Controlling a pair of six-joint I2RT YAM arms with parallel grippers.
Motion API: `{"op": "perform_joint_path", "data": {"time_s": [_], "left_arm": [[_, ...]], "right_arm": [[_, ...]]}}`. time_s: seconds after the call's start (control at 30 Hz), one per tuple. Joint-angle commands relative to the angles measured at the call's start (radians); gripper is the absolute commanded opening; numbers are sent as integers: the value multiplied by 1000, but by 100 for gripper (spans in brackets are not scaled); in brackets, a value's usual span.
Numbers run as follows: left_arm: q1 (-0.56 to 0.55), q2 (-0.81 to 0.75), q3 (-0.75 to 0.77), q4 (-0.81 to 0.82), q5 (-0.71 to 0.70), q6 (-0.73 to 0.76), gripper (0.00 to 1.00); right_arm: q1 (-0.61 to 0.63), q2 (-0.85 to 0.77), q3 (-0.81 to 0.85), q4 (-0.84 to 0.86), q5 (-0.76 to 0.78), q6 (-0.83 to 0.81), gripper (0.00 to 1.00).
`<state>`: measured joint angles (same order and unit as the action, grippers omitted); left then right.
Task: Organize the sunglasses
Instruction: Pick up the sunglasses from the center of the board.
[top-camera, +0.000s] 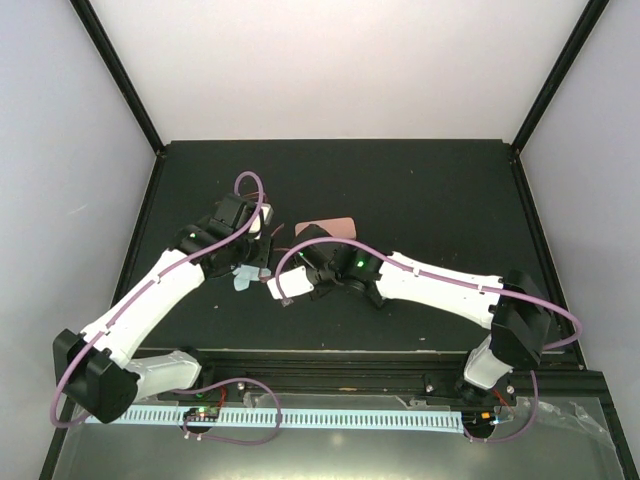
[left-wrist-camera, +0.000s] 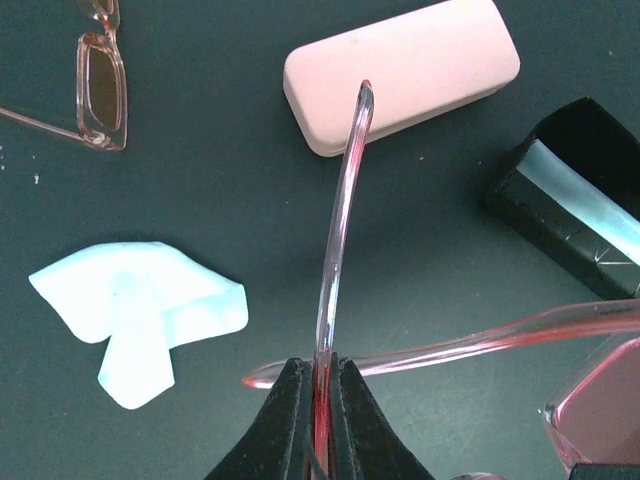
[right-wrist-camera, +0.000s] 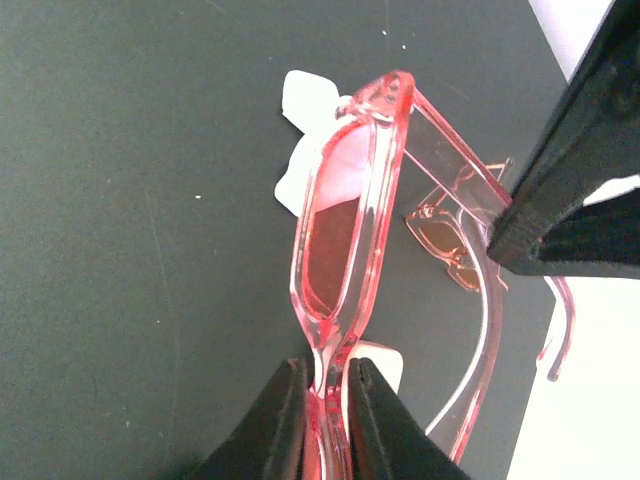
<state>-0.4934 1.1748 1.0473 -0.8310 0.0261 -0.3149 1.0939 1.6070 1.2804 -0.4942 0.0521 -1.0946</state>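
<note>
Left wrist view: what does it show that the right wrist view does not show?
Only the left wrist view: the black case, the pink case seen whole, and the left end effector shut on one arm of the red-pink sunglasses. Only the right wrist view: the right end effector shut on the front of that frame. Both: the red-pink sunglasses, the amber sunglasses and a light blue cloth.

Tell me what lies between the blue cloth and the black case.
Left wrist view: only the arms of the red-pink sunglasses, one pinched by the left gripper, cross that stretch.
</note>
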Motion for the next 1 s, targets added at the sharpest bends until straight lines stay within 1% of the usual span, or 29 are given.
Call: {"op": "perform_joint_path", "data": {"time_s": [0.0,0.1,0.2,0.23,0.3,0.37,0.47,0.5,0.53,0.63,0.67,0.77,0.97], "left_arm": [[-3,-38,76,-30,44,-9,2],[-3,-41,86,-39,47,-12,2],[-2,-44,95,-44,55,-14,2],[-3,-44,98,-46,59,-15,2],[-3,-45,103,-49,65,-15,2],[-3,-48,113,-53,71,-14,3],[-4,-64,154,-49,69,-7,32],[-4,-71,190,-51,54,0,42],[-4,-76,235,-54,34,2,50],[-1,-108,367,-18,27,-5,66],[-1,-121,385,11,40,-14,70],[0,-148,389,145,104,-57,77],[1,-111,357,280,196,-139,77]], "right_arm": [[5,14,20,-8,62,-6,16],[14,36,34,-8,92,-9,19],[18,51,45,-11,122,-5,18],[19,54,48,-10,129,-1,14],[19,48,51,-6,133,13,2],[18,31,45,10,126,30,1],[16,-23,1,76,110,38,1],[12,-48,-22,113,100,38,1],[4,-74,-48,143,85,41,1],[-36,-158,-106,212,13,78,1],[-54,-193,-131,242,-14,91,1],[-114,-299,-195,316,-114,145,1],[-261,-497,-295,472,-377,333,1]]}}
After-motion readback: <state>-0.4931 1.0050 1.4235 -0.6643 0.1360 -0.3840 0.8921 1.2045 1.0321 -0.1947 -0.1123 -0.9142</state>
